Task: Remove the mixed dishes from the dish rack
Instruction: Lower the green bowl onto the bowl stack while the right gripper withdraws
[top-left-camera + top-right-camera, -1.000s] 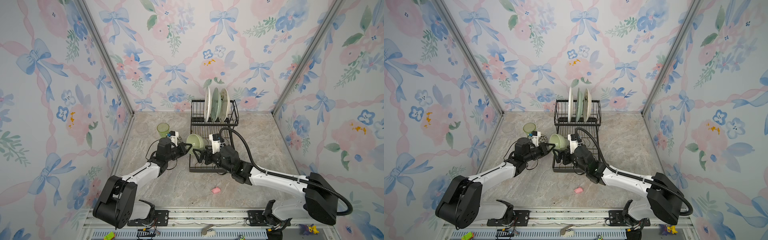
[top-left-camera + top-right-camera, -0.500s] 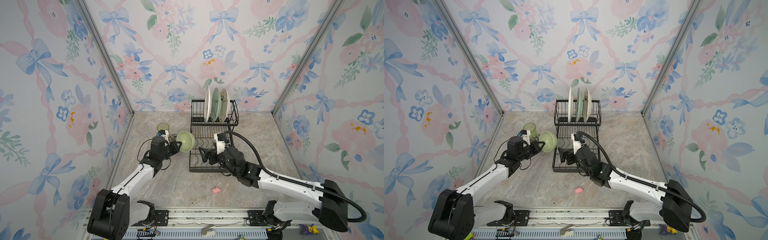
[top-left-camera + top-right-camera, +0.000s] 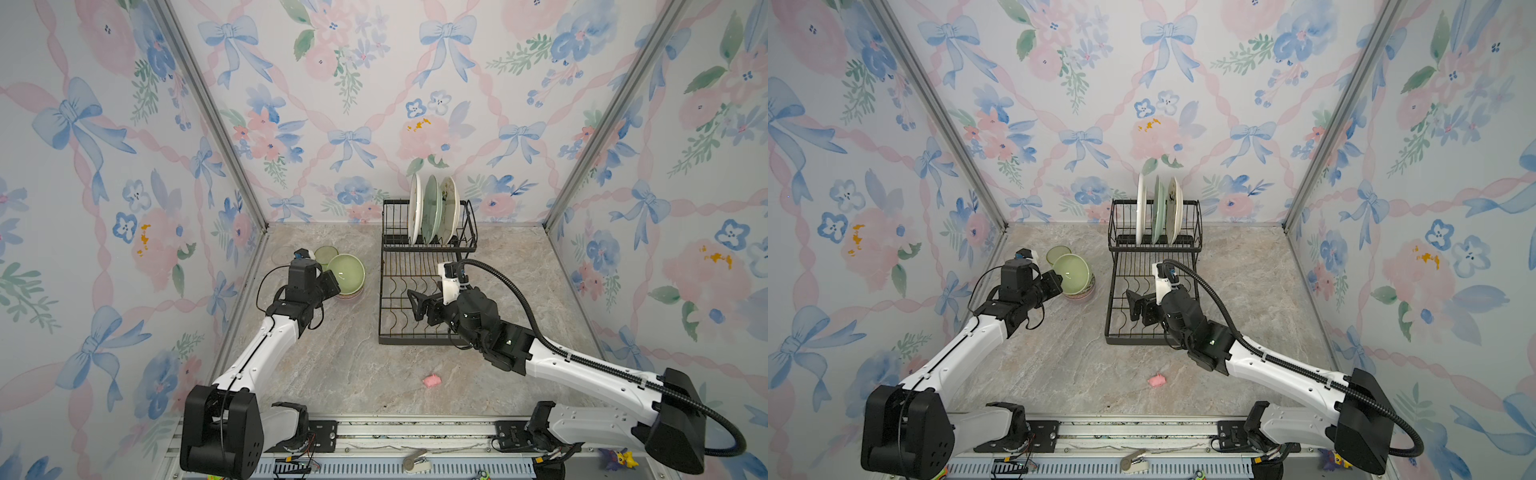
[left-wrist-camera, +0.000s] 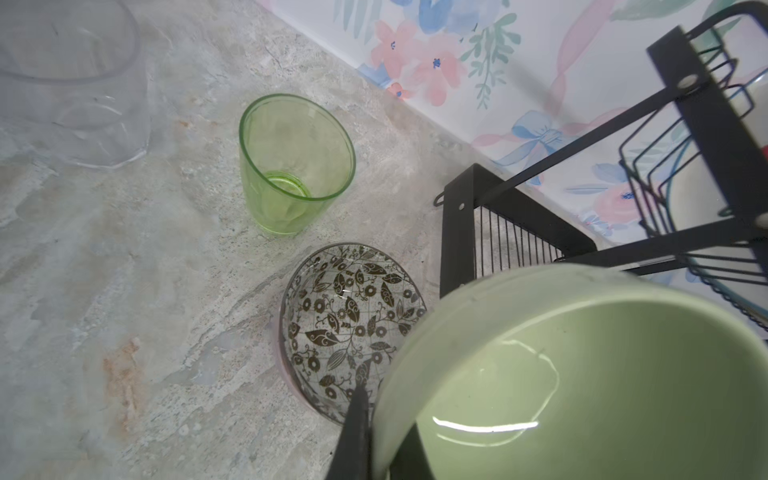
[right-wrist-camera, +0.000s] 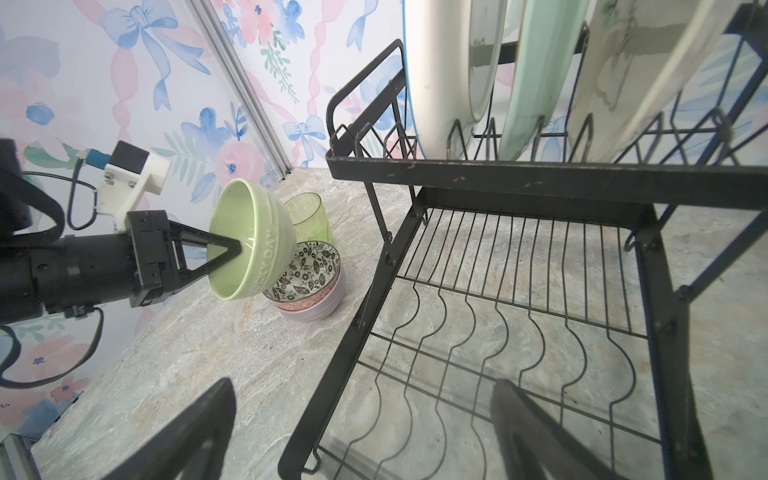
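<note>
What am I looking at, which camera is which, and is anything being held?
Two robot arms work at a stone-look table. Two pictures look down from overhead; two come from wrist cameras. The left gripper is shut on a pale green bowl, held tilted above a patterned bowl near a green tumbler and a clear glass. The right gripper hangs open and empty over the dish rack, whose lower tier is bare. Three plates stand upright in its upper tier. A pink lump lies apart.

There are three plates (image 3: pixel 432 212); one black wire dish rack (image 3: pixel 415 341); three bowls (image 3: pixel 1075 274): one pale green bowl (image 3: pixel 345 272), one leaf-patterned bowl (image 4: pixel 345 324), one lavender bowl (image 5: pixel 328 305); one green tumbler (image 4: pixel 291 166); one clear glass (image 4: pixel 70 95); one small pink lump (image 3: pixel 431 380).
</note>
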`<action>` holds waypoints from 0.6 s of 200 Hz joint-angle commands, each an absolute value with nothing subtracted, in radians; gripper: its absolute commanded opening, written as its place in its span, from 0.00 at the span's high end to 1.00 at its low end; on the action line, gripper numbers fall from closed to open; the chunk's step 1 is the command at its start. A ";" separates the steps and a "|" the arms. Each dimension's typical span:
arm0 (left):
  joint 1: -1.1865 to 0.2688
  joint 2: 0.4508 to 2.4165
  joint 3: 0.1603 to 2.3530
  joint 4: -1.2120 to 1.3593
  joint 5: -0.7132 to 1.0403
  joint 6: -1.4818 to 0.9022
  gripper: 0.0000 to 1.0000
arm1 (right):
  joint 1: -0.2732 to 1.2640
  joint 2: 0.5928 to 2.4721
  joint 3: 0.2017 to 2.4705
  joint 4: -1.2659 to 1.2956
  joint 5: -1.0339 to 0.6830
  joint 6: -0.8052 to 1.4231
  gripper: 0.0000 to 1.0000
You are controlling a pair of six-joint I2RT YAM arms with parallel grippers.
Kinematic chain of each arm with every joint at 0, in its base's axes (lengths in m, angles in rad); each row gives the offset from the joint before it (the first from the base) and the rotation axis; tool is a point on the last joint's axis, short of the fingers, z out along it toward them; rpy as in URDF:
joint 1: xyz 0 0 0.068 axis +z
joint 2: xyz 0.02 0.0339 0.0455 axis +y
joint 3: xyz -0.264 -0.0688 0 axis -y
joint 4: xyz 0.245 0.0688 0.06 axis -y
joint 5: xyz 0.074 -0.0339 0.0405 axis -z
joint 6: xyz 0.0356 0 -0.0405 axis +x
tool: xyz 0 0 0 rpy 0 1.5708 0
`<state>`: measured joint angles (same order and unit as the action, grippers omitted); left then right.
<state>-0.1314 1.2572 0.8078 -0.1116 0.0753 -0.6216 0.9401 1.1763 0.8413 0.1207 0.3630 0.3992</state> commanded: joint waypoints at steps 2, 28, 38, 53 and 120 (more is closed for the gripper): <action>-0.121 1.318 0.883 -0.122 0.093 -0.573 1.00 | 0.914 1.130 0.853 0.069 0.357 0.404 0.03; -0.117 1.377 0.917 -0.136 0.081 -0.559 1.00 | 0.887 1.099 0.825 0.042 0.351 0.445 0.03; -0.114 1.396 0.927 -0.138 0.083 -0.556 1.00 | 0.881 1.086 0.811 0.041 0.343 0.455 0.03; -0.114 1.420 0.941 -0.144 0.080 -0.551 1.00 | 0.879 1.070 0.794 0.038 0.344 0.463 0.03; -0.114 1.497 1.030 -0.247 0.001 -0.494 1.00 | 0.861 1.025 0.767 0.008 0.348 0.465 0.03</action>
